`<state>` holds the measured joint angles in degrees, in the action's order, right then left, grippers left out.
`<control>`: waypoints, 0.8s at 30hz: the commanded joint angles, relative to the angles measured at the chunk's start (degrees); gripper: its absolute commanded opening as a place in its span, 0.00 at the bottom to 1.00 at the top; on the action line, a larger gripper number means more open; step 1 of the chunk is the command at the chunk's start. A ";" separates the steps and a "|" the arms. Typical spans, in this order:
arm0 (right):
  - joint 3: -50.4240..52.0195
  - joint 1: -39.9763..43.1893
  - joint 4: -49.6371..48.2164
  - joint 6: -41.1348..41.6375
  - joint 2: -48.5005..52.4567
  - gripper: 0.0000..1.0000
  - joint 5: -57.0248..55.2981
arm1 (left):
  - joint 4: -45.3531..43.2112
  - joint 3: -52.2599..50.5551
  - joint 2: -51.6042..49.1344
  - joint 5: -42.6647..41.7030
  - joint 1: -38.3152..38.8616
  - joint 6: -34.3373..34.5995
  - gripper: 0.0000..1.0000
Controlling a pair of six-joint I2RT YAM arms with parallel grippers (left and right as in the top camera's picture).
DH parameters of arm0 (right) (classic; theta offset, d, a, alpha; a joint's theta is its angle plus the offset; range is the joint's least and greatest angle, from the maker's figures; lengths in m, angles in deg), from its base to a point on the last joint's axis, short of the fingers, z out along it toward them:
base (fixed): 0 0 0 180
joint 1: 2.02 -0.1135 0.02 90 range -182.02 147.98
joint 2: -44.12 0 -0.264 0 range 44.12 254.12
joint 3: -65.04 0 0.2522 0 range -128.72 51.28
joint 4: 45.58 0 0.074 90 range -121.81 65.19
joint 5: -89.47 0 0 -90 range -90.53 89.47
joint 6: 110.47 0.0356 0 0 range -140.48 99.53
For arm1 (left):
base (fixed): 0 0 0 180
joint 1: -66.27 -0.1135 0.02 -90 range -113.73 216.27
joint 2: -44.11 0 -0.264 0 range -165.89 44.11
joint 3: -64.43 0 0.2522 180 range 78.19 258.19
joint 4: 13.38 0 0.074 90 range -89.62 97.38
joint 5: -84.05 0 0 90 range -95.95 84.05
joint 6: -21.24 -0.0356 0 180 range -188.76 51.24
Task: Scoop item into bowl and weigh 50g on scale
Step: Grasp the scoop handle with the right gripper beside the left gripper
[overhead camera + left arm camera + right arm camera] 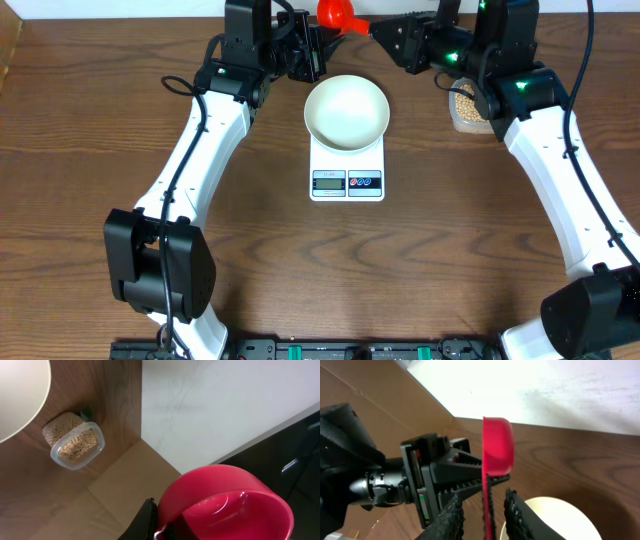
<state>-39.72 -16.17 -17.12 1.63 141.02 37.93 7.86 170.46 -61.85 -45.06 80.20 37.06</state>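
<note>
Left gripper (316, 48) clamps a red plastic scoop (338, 14); right gripper (483, 499), jaws released, straddles its handle; brown wooden table (80, 150) beneath, white wall (560, 385) beyond.

brown wood table (80, 150) under me, white wall (225, 400) beyond
even light, no hard shadows; a tan cardboard-like panel (125, 485) meets the table's far edge, and a black glossy surface (300, 460) borders the wall.

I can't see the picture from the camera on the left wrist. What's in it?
An empty red scoop fills the bottom right, close to the camera. Farther off, on the brown wooden table, sits a clear tub full of small tan beans. The edge of a white bowl peeks in at the top left.
</note>
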 commanded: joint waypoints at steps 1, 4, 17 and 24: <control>-0.92 -0.20 0.57 -1.22 -0.22 0.25 -0.59 | -0.04 0.98 1.36 -1.86 0.13 -3.69 0.07; -0.92 -0.22 1.09 -1.40 -0.22 0.22 -0.35 | -0.02 0.96 1.36 -2.54 0.13 -5.46 0.07; -0.81 -0.63 3.15 -2.93 -0.22 0.20 1.18 | 1.75 0.96 1.36 -4.42 0.11 -6.43 0.07; -0.81 -0.63 4.94 -4.20 -0.22 0.16 2.73 | 1.88 0.96 1.36 -4.39 0.00 -6.40 0.07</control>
<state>-39.72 -16.48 -12.50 -0.66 141.02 38.74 9.59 170.46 -61.85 -48.27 80.20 31.66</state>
